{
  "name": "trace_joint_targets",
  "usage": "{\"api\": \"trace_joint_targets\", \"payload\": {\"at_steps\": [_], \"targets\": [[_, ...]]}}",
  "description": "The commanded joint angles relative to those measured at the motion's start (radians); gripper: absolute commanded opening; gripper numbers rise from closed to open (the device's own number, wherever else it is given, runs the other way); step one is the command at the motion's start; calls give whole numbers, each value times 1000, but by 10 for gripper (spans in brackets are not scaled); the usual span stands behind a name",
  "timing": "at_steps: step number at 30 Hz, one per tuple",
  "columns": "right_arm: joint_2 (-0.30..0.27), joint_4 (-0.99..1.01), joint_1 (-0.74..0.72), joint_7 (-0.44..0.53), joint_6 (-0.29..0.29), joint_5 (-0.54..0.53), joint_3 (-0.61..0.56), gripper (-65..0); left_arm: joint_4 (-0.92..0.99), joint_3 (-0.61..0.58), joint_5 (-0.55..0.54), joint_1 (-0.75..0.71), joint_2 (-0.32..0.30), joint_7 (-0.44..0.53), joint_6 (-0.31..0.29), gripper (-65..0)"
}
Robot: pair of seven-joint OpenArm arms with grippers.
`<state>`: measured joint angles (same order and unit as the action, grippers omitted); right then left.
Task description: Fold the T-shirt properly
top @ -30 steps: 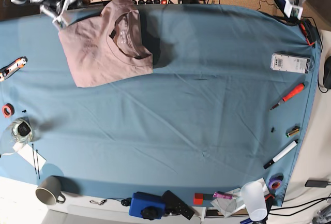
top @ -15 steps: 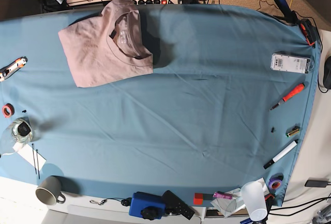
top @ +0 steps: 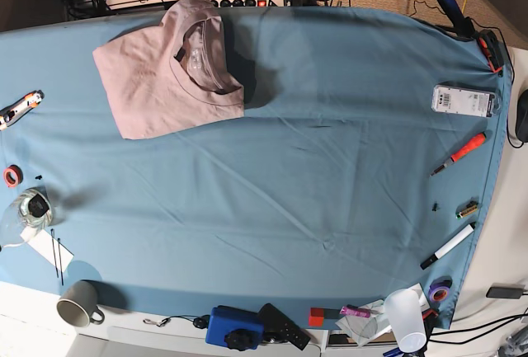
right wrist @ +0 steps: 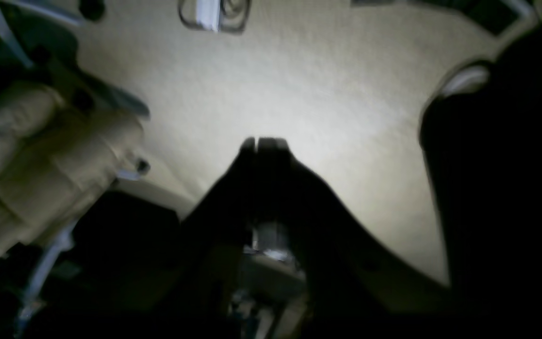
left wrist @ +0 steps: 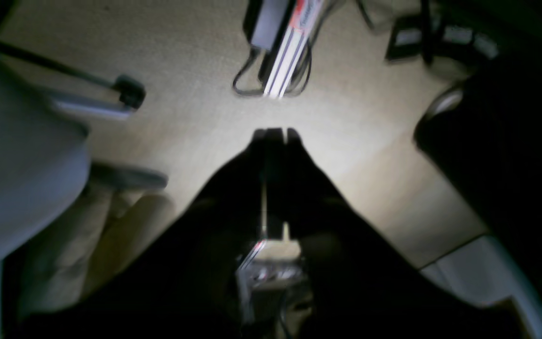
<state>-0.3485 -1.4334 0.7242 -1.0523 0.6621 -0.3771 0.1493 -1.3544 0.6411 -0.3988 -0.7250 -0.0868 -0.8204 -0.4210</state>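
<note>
The mauve T-shirt lies folded into a compact rectangle at the upper left of the blue cloth, collar facing up. Neither arm reaches over the table in the base view. In the left wrist view my left gripper is shut, its dark fingers pressed together with nothing between them, pointing at beige carpet. My right gripper in the right wrist view is likewise shut and empty above the carpet. Both are well away from the shirt.
Along the table's right edge lie a white box, a red-handled screwdriver and a black-and-white pen. A grey mug, a blue device and a clear cup sit along the near edge. Tape rolls and a cutter are at the left.
Both arms have pulled back from the table's far corners and almost left the base view. The folded T-shirt has not moved.
</note>
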Motion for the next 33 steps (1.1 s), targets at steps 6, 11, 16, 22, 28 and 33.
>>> {"api": "trace_joint_targets", "payload": {"at_steps": [6,11,16,22,28,33], "targets": [[-9,323,-208,122,6,57,-104,-650,277,3,171,171,-8,145,-3,-650],[-8,563,-353,330,5,137,-196,-650,488,3,336,289,-8,314,16,-650],[5,747,-445,629,-121,245,-280,-650,679,3,443,364,-8,503,119,-650],[45,942,-544,878,-321,357,-379,-650,835,3,544,422,-7,706,170,-650],[53,1001,-594,871,-345,370,-467,-650,824,3,555,423,8,733,114,-650],[52,1001,-595,871,-345,369,-478,-650,824,3,555,423,9,760,76,-650]]}}
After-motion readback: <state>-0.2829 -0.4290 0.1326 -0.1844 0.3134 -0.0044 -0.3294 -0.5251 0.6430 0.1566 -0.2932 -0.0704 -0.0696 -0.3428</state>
